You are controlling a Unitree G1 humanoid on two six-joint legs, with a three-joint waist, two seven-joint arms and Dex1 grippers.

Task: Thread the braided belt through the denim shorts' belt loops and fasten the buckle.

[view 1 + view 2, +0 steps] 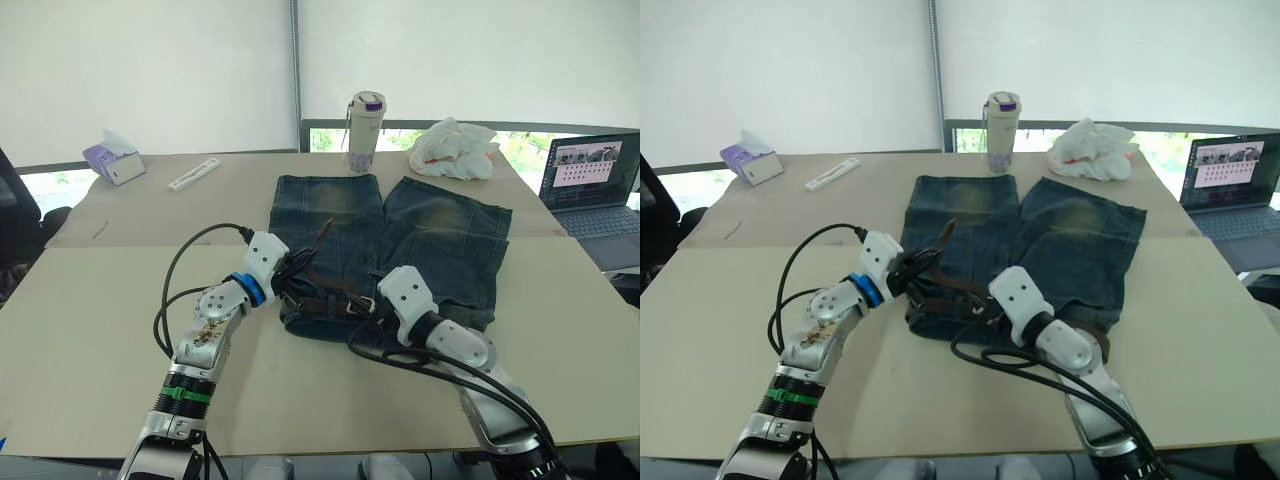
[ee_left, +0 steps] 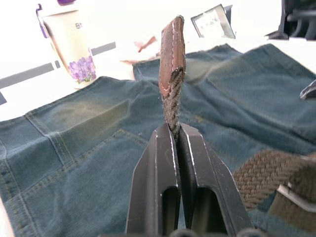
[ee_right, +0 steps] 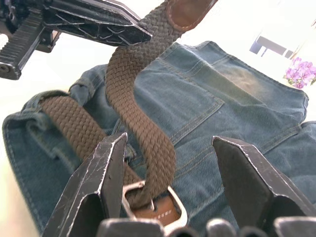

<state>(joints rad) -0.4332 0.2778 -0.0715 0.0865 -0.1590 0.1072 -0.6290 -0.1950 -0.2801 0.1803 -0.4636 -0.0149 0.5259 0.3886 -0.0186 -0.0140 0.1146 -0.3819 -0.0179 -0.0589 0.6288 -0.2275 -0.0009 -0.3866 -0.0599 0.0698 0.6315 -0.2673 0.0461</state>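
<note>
2 hands work at the waistband of the denim shorts (image 1: 400, 240), which lie flat on the bench (image 1: 120, 300) with their legs pointing away from the robot. The braided belt (image 1: 320, 300) runs along the waistband at the near edge of the shorts, and its free end rises off the fabric, capped by a brown leather tip (image 2: 172, 44). The left hand (image 2: 177, 136) is closed tight on that free end just below the tip, holding it upright above the left side of the shorts. From there the strap curves down across the denim and passes through the buckle (image 3: 155, 210), which rests on the waistband near the middle of the shorts. The right hand (image 3: 170, 148) is open, its 2 fingers (image 3: 106, 168) spread to either side of the strap right above the buckle, gripping nothing. I cannot tell which belt loops the strap passes through. Beyond the shorts' leg hems stand a bottle (image 1: 364, 132) and a crumpled white bag (image 1: 455, 148). A laptop (image 1: 595, 185) sits past the shorts' right side, and a tissue box (image 1: 113, 160) lies well off to their left.
</note>
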